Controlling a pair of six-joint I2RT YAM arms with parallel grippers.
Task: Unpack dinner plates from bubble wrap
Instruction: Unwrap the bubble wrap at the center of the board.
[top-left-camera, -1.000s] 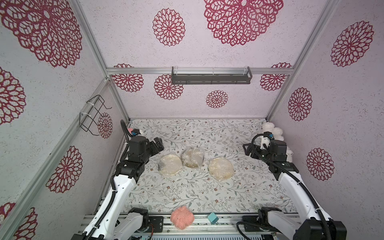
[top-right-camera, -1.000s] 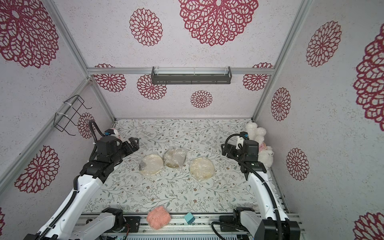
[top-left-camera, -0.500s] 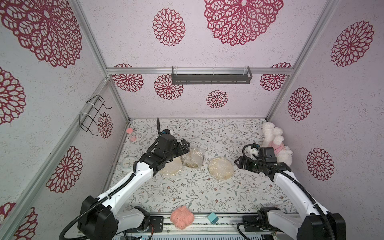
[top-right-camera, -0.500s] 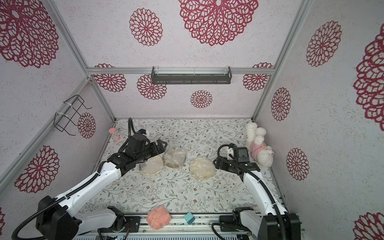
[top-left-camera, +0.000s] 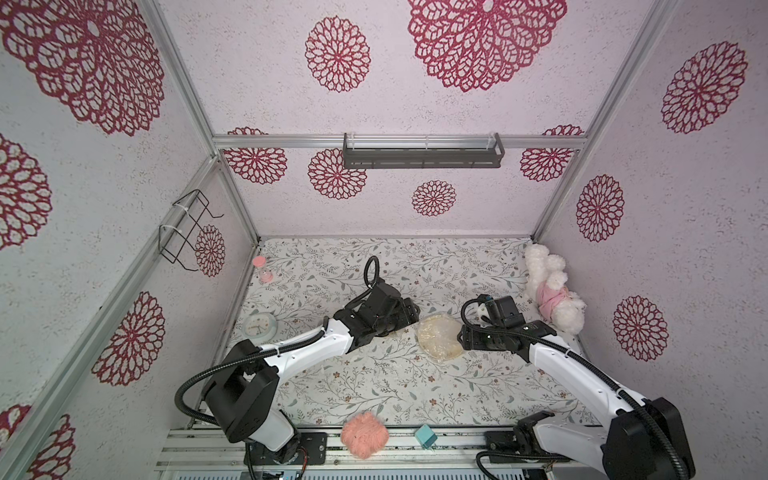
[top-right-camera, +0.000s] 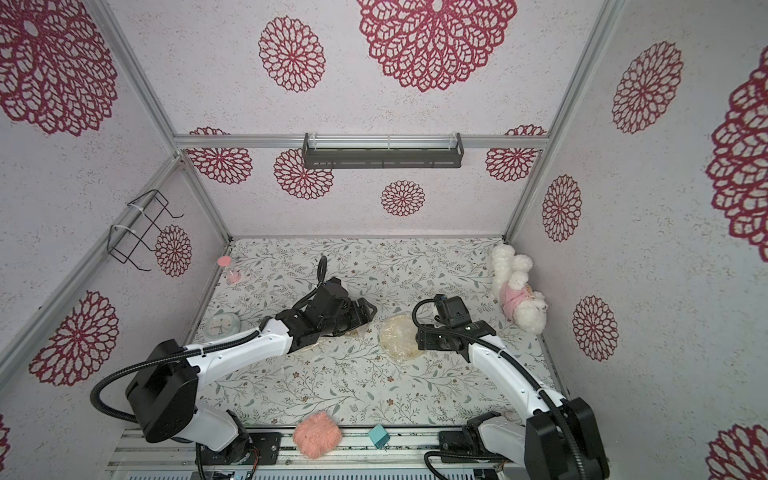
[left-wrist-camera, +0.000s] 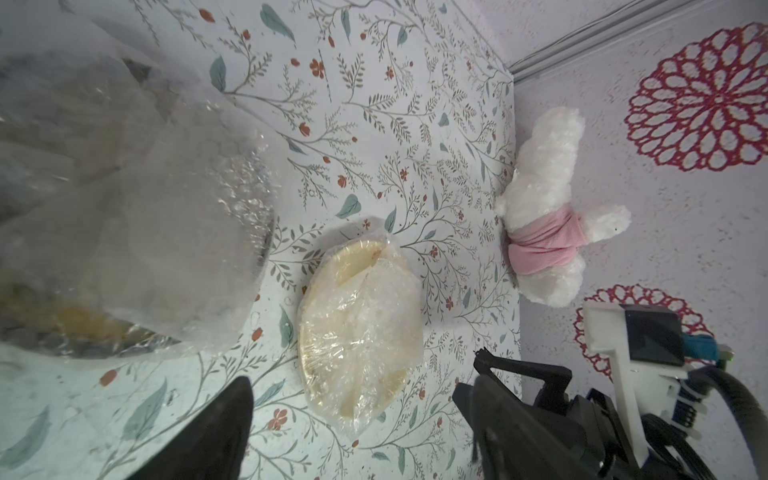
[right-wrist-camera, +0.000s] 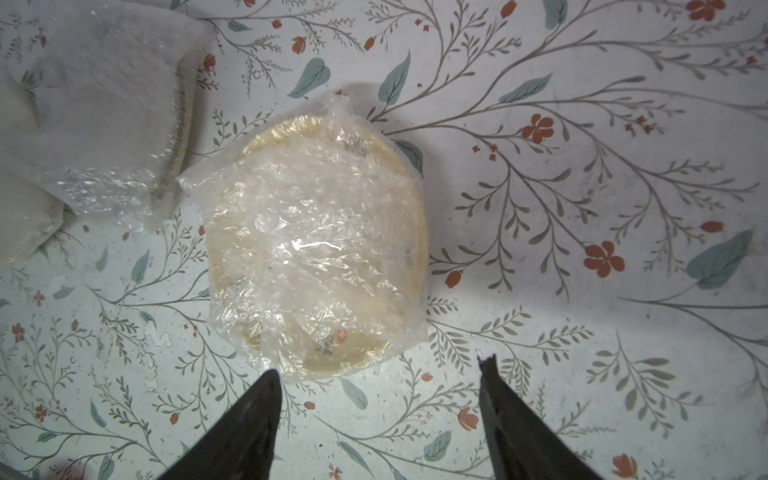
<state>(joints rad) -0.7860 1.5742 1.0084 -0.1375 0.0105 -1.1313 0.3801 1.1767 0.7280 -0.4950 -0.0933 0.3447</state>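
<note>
In both top views the left gripper (top-left-camera: 409, 312) reaches out low over the middle of the flowered table (top-left-camera: 374, 386), and from up here I cannot tell how wide its jaws stand or whether they have anything. Just to its right a cream plate (top-left-camera: 441, 352) lies flat under crinkled bubble wrap (top-left-camera: 434, 330), and the right gripper (top-left-camera: 460, 340) sits low at that plate's right edge. Round the margins (none of it touched) are a clock (top-left-camera: 259, 326), a pink sand timer (top-left-camera: 262, 269), a plush dog (top-left-camera: 548, 291) against the right wall, and a pink pompom (top-left-camera: 365, 434) and teal cube (top-left-camera: 427, 436) on the front rail. The left wrist view is half filled by a blurred heap of bubble wrap very close to the lens, with a yellow plate (left-wrist-camera: 83, 326) glimmering under it. Both dark fingers (left-wrist-camera: 224, 424) of this gripper show, wide apart and holding nothing. Beyond it lies the cream plate, with the right gripper close by. In the right wrist view that gripper's two fingers (right-wrist-camera: 257, 415) stand well apart with only bare table between them, one tip right at the edge of the film over the cream plate, though contact cannot be made out. A neighbouring bundle (right-wrist-camera: 104, 104) lies just beside it, a plate rim showing through the wrap
</note>
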